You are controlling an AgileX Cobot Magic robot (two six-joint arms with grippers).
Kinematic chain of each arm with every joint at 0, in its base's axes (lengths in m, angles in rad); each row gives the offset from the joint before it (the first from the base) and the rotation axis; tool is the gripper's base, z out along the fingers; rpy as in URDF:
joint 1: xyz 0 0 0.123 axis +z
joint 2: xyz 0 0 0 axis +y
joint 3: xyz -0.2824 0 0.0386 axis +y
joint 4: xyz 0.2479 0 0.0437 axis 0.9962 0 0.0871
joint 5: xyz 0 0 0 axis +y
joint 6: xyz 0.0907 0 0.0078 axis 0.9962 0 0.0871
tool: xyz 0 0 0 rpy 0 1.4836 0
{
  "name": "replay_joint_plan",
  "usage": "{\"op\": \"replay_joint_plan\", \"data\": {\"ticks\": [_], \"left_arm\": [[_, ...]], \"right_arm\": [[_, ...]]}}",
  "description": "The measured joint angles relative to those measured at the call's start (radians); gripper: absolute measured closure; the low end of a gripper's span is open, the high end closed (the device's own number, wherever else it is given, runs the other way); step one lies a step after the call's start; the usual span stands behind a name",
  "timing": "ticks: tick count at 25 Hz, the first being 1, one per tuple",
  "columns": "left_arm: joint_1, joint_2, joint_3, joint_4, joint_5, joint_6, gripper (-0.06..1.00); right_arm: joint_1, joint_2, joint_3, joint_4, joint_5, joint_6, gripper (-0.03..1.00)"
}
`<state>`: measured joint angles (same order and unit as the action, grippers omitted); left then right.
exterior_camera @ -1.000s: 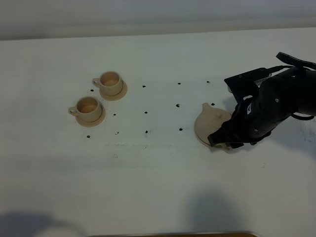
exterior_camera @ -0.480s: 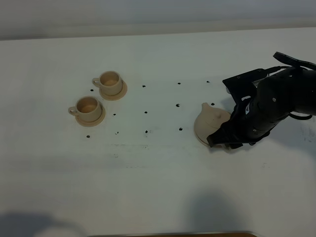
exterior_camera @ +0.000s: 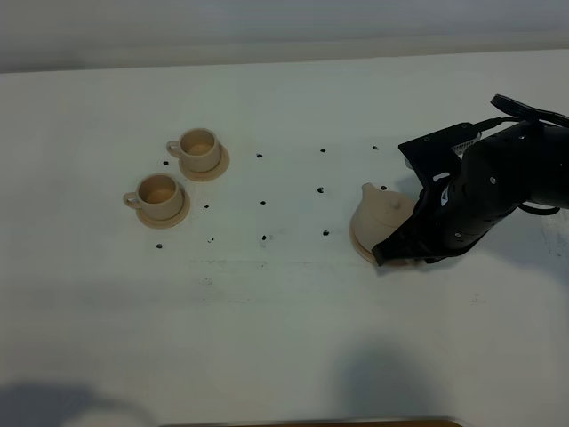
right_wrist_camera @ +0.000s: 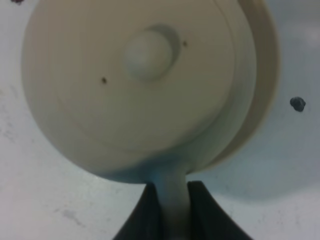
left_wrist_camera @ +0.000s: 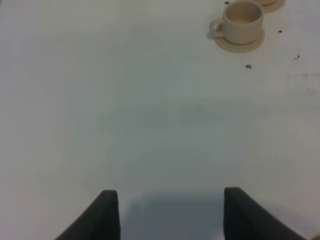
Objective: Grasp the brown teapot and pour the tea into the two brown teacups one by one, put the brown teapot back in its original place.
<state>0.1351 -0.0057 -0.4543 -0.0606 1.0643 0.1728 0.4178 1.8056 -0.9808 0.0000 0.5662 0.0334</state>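
Note:
The brown teapot [exterior_camera: 380,212] stands at the right of the table, over its flat tan disc, the original place [exterior_camera: 360,245]. From above, the right wrist view shows the teapot [right_wrist_camera: 135,85] with its lid knob, and the disc [right_wrist_camera: 263,75] peeks out beside it. My right gripper [exterior_camera: 402,250] [right_wrist_camera: 172,212] is shut on the teapot's loop handle [right_wrist_camera: 171,192]. The two brown teacups [exterior_camera: 198,147] [exterior_camera: 160,194] sit on saucers at the left. My left gripper [left_wrist_camera: 172,215] hovers open over bare table, well short of the nearer teacup [left_wrist_camera: 242,19].
Small dark dots [exterior_camera: 264,202] mark the white table between the cups and the teapot. One dark dot [right_wrist_camera: 297,103] lies next to the disc. The bulky black right arm [exterior_camera: 507,191] covers the table behind the teapot.
The right gripper's fingers have closed on the teapot's handle. The teapot has shifted slightly up and away from its disc.

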Motion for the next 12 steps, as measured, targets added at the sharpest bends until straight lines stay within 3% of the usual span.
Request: {"op": "replay_joint_plan", "data": {"ticks": [12], "left_arm": [[0.000,0.000,0.000,0.000,0.000,0.000,0.42]], "right_arm": [[0.000,-0.026,0.000,0.000,0.006,0.000,0.88]]}}
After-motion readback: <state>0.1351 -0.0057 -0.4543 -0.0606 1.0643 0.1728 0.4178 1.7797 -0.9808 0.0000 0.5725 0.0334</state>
